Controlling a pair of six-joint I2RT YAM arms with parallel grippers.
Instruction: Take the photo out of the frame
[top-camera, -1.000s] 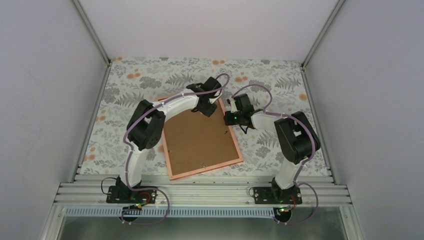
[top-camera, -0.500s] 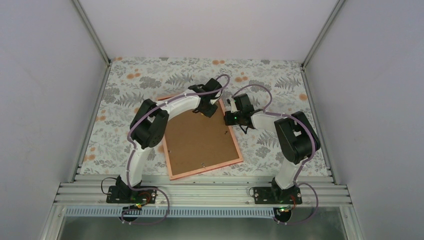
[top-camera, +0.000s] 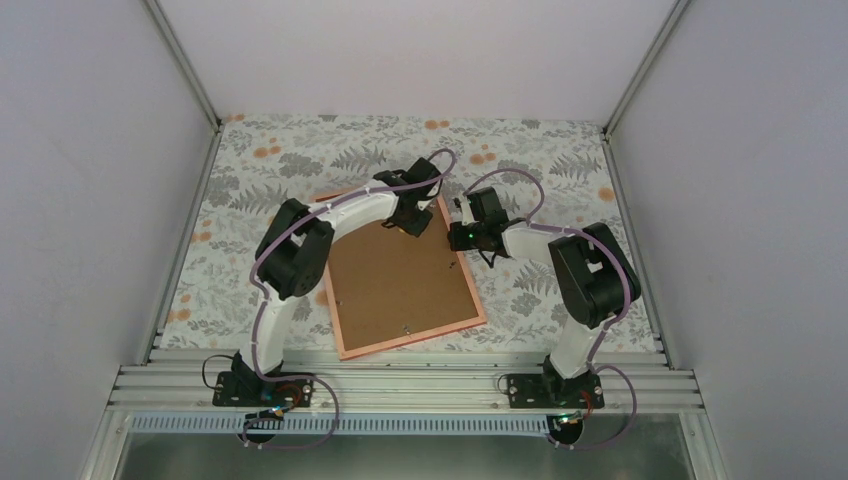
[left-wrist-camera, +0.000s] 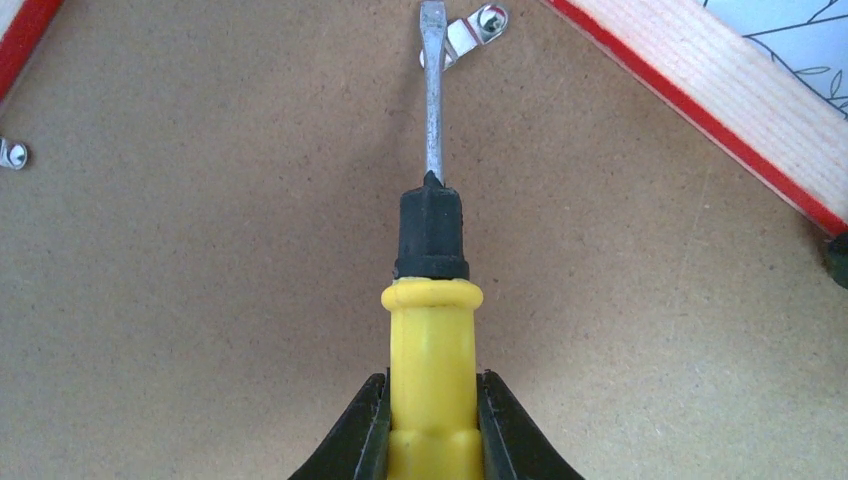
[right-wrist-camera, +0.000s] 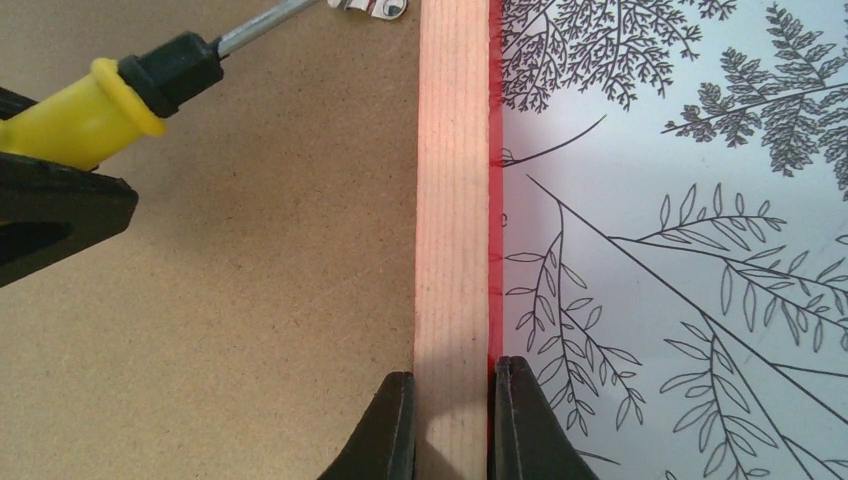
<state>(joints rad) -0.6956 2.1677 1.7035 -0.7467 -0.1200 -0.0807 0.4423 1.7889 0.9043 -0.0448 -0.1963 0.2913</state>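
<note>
Lying face down on the leaf-printed table (top-camera: 250, 170), the frame (top-camera: 410, 340) stretches under and ahead of both claws. Its brown board (top-camera: 395, 285) faces up, ringed by a pale wood rail (right-wrist-camera: 452, 200) with a red outer edge. The photo cannot be seen, since the board covers the whole opening.

The left claw (left-wrist-camera: 432, 385) hangs over the board's far end, its fingers closed tight on the yellow handle of a screwdriver (left-wrist-camera: 432, 330). The tool points straight ahead from the claw, with a black collar and a bare steel shaft running low over the board. Its flat tip (left-wrist-camera: 432, 18) meets a small metal clip (left-wrist-camera: 472, 28) just ahead and slightly right of the claw, close to the rail. Whether the tip is wedged under the clip or only resting against it is hard to tell. A second clip (left-wrist-camera: 12, 153) sits on the board far to the left claw's left.

The right claw (right-wrist-camera: 452, 375) straddles the rail, one finger on the board side and one on the red outer edge, pinched shut on the wood. The screwdriver lies ahead of it and to its left.
</note>
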